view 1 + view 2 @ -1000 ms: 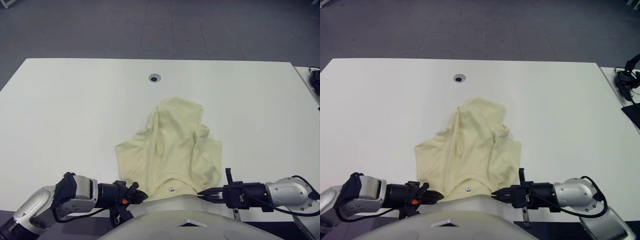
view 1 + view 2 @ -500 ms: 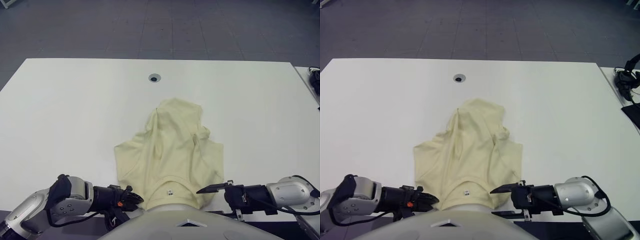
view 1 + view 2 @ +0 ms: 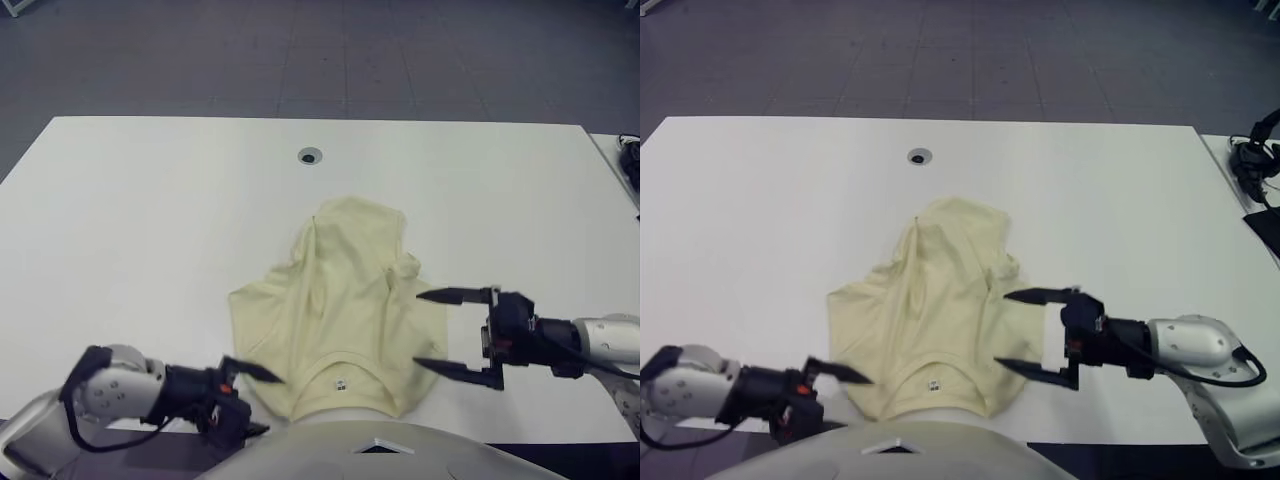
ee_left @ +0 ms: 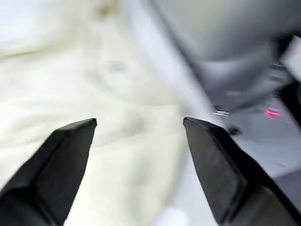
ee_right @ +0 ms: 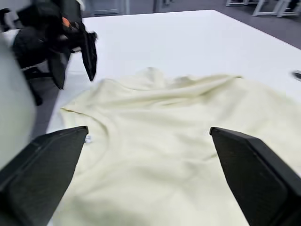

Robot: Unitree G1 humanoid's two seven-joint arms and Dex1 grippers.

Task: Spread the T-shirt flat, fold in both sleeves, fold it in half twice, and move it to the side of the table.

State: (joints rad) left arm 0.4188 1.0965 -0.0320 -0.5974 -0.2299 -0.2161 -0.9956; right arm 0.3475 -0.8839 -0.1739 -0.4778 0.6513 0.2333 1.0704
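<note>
A pale yellow T-shirt (image 3: 340, 300) lies crumpled on the white table (image 3: 120, 220), its collar and small label toward the front edge. My right gripper (image 3: 440, 330) hovers open at the shirt's right side, its fingers spread over the cloth and holding nothing. In the right wrist view the right gripper (image 5: 149, 129) frames the shirt (image 5: 164, 150), with the left gripper (image 5: 70, 42) beyond it. My left gripper (image 3: 255, 402) is open at the shirt's front left corner near the table edge. The left wrist view has the left gripper (image 4: 139, 122) wide apart over blurred cloth (image 4: 94, 70).
A round cable hole (image 3: 309, 155) sits in the table behind the shirt. Black cables (image 3: 1250, 155) lie at the far right edge. Bare table stretches to the left, right and back of the shirt.
Both grippers were shut at the collar edge and have opened. The right one rose and moved forward to the shirt's right side; the left one rose slightly and turned.
</note>
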